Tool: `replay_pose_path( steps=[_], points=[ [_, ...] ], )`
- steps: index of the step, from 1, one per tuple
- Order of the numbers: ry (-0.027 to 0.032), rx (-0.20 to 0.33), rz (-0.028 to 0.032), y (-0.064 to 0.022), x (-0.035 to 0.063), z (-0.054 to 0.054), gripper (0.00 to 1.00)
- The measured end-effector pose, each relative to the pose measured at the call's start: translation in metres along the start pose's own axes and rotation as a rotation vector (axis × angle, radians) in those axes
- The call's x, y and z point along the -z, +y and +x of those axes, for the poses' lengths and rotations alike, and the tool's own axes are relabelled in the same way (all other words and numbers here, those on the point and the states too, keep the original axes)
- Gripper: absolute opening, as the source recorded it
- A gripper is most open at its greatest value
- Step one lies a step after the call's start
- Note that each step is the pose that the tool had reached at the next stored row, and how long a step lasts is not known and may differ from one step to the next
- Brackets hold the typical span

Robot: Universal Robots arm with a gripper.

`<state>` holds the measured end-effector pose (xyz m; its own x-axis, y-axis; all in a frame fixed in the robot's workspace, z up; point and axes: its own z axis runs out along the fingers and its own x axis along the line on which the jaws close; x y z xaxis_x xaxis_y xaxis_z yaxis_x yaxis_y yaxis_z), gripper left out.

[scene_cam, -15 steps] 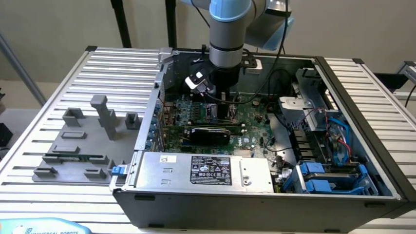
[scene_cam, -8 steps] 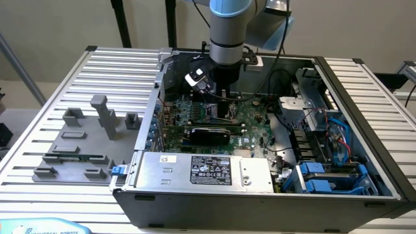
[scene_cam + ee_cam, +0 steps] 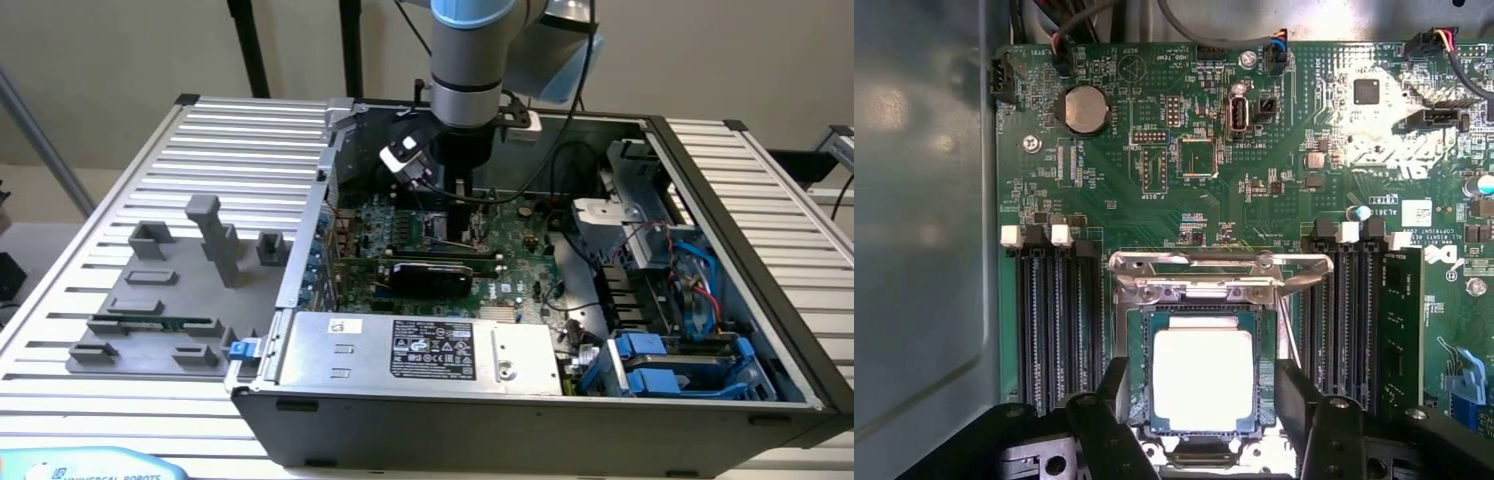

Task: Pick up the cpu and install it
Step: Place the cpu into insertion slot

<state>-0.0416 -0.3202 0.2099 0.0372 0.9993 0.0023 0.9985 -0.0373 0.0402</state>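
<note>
The cpu [image 3: 1204,380] lies flat, silvery top up, inside the socket [image 3: 1137,355] on the green motherboard [image 3: 1184,200], with the metal load plate [image 3: 1219,268] swung up just beside it. The pincer [image 3: 1204,385] hangs straight over the chip, its two black fingers [image 3: 1301,400] spread wide. One finger stands at each side of the socket, outside its frame and clear of the cpu, so nothing is pinched. Banks of black memory slots [image 3: 1049,320] flank the socket, and a green memory module [image 3: 1399,330] sits in one slot of the near bank. A coin cell [image 3: 1084,108] shows elsewhere on the board. In the exterior view the arm [image 3: 467,60] reaches down into the open computer case [image 3: 534,420], close to the case's far wall, with the power supply [image 3: 420,350] along its near wall. The case rests on the slatted surface [image 3: 227,130]. Toward the exterior view's left edge of that surface stand grey fixture blocks [image 3: 214,235], one cradling a memory stick [image 3: 154,324].
</note>
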Motion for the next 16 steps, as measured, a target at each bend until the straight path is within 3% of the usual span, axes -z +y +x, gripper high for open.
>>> replay_pose_path(
  steps=[1, 3, 4, 5, 9, 11, 14, 16],
  points=[
    [0.0001, 0.000, 0.0000, 0.0000, 0.0002, 0.0000, 0.66],
    [0.0003, 0.000, -0.0001, 0.0000, 0.0003, 0.0000, 0.54],
    [0.0003, 0.000, -0.0001, 0.0000, 0.0004, 0.0000, 0.54],
    [0.0004, 0.000, 0.0000, 0.0000, 0.0004, 0.0000, 0.42],
    [0.0004, 0.000, 0.0001, 0.0000, 0.0004, 0.0000, 0.30],
    [0.0004, 0.000, 0.0001, 0.0000, 0.0004, 0.0000, 0.18],
    [0.0005, 0.000, 0.0000, 0.0000, 0.0004, 0.0000, 0.11],
    [0.0005, 0.000, 0.0000, 0.0000, 0.0004, 0.0000, 0.11]
  ],
)
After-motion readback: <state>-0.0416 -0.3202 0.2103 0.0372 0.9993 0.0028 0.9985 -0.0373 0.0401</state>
